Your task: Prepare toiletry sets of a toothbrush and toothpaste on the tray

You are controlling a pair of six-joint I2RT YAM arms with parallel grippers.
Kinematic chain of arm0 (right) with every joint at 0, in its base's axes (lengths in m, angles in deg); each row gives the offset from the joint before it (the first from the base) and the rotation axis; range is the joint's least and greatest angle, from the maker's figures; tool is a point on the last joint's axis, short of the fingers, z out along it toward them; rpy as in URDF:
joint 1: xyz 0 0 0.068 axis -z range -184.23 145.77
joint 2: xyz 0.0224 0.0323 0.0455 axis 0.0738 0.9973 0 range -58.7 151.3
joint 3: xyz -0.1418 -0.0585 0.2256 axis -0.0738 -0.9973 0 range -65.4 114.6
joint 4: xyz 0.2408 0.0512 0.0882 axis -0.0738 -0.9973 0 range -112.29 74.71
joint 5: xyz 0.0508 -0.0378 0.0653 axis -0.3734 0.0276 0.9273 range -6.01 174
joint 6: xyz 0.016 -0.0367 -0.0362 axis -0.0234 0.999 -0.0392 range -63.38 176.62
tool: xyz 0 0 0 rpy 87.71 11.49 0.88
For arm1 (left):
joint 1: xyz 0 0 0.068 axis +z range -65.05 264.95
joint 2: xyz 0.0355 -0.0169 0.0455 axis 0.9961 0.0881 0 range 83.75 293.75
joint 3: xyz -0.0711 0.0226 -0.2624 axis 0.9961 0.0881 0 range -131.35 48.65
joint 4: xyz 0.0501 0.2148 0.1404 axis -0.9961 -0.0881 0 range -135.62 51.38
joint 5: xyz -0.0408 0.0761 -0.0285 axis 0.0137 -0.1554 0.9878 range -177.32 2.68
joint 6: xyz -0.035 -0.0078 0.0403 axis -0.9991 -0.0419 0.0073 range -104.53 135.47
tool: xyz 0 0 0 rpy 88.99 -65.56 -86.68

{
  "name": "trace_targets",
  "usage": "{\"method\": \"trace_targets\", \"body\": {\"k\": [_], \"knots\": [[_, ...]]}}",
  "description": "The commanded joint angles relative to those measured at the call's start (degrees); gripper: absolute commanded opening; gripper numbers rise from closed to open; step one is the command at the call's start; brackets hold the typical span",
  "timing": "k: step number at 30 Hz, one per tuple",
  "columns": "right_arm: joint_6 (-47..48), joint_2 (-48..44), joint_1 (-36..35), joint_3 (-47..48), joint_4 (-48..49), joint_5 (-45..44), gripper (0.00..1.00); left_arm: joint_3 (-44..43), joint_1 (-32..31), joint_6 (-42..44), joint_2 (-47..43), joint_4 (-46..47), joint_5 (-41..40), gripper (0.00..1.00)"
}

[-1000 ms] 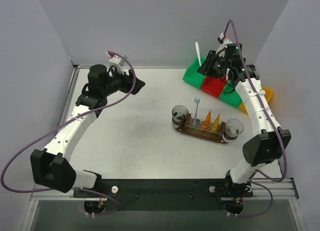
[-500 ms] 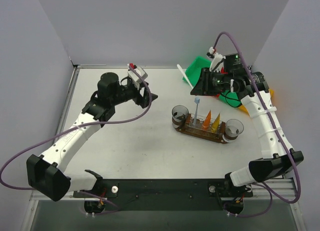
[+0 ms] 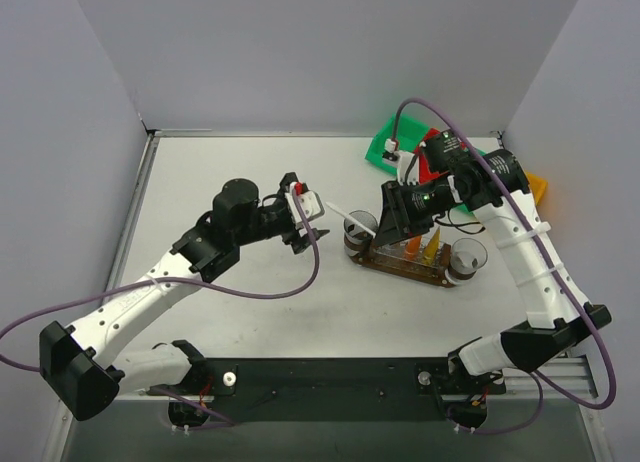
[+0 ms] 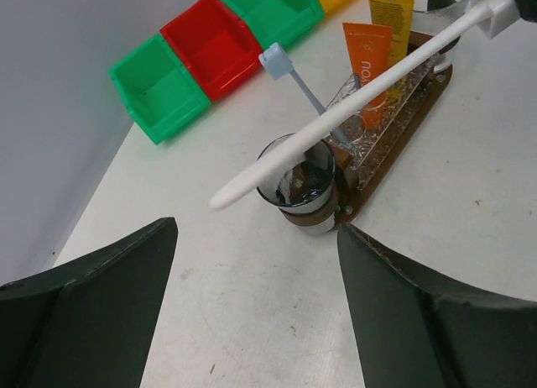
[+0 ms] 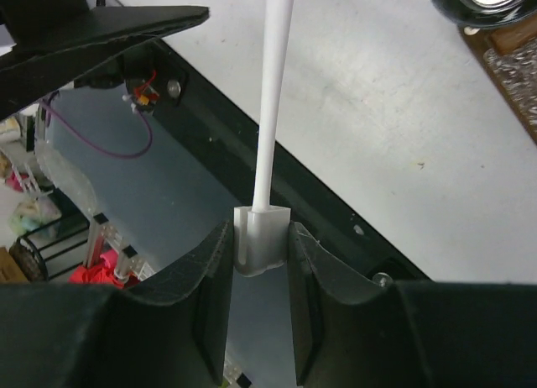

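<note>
Where the tray (image 3: 405, 269) lay: right of centre on the white table (image 3: 300, 312), a dark wooden board with a clear cup at each end.
Left cup (image 4: 300, 185): upright on the tray's near end.
Right cup (image 3: 468, 254): upright on the far end.
Tubes: an orange tube (image 4: 367, 60) and a yellow tube (image 4: 392, 18) stood side by side between the cups, next to a leaning blue-headed toothbrush (image 4: 294, 73).
Right gripper (image 5: 262, 237): pinched on the square end of a white toothbrush (image 4: 336, 115), one finger pressed to each side.
White toothbrush: held nearly level, its shaft crossing over the left cup's rim, with the rounded tip past it.
Left gripper (image 4: 256, 304): fingers spread wide with nothing between them, near the toothbrush tip but apart from it.
Bins (image 4: 218, 39): green, red, green and yellow in a row behind the tray.
</note>
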Motion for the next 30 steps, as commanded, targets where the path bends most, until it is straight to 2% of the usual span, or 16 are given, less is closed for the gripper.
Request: {"method": "trace_targets", "body": {"k": [1, 15, 20, 25, 29, 30], "knots": [[2.77, 1.12, -1.88, 2.74, -6.98, 5.73, 0.00, -0.09, -1.80, 3.10, -0.10, -0.37, -0.71, 0.88], [1.54, 1.30, -4.17, 3.35, -6.98, 9.52, 0.00, -1.14, -3.56, 2.22, 2.19, -1.42, 1.23, 0.88], [0.84, 1.65, -4.17, 4.06, -6.89, 10.84, 0.00, -1.14, -4.62, 3.36, 2.27, -1.16, -2.37, 0.79], [0.40, 2.26, -4.34, 3.71, -6.89, 12.60, 0.00, -1.49, -7.60, 8.72, 2.89, -3.36, -6.50, 0.70], [0.40, 2.53, -4.43, 3.44, -6.98, 12.51, 0.00, -1.06, -8.75, 9.78, 2.89, -4.33, -8.62, 0.58], [0.40, 2.44, -4.43, 3.44, -6.98, 12.43, 0.00, -0.97, -8.84, 9.69, 2.71, -4.24, -8.62, 0.52]]}}
